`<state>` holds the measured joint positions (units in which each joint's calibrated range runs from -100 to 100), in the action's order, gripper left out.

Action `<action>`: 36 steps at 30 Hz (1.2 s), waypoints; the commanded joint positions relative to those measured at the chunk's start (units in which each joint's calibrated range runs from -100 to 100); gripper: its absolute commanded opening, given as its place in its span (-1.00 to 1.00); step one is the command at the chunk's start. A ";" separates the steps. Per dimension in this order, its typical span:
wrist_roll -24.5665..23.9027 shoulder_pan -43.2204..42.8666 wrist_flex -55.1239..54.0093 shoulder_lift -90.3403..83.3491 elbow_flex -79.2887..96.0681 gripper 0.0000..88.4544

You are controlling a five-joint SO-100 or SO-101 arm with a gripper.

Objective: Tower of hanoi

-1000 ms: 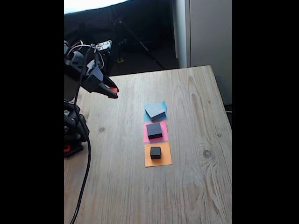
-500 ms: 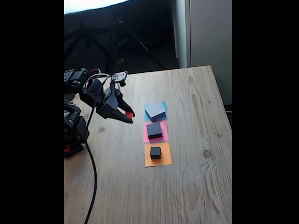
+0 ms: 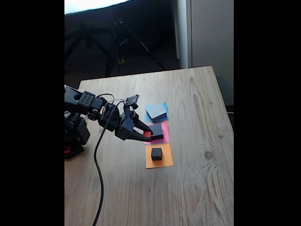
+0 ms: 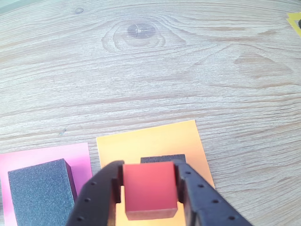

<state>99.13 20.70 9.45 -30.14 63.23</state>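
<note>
Red cube (image 4: 149,189), smooth-faced, sits clamped in the gripper (image 4: 149,193).

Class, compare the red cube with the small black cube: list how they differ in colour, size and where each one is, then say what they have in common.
Colour: the red cube is red; the small black cube is black.
Size: the red cube looks smaller than the small black cube in the fixed view.
Place: the red cube is clamped in the tool above the table, while the small black cube rests on the orange paper square.
Both are box-shaped blocks.
</note>
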 commanded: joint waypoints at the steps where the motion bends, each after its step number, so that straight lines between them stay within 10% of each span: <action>1: 0.87 -0.43 -12.56 3.57 2.04 -0.99; 36: 0.87 2.41 -40.57 24.16 6.13 -0.99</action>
<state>99.13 23.49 -28.26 -5.94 69.23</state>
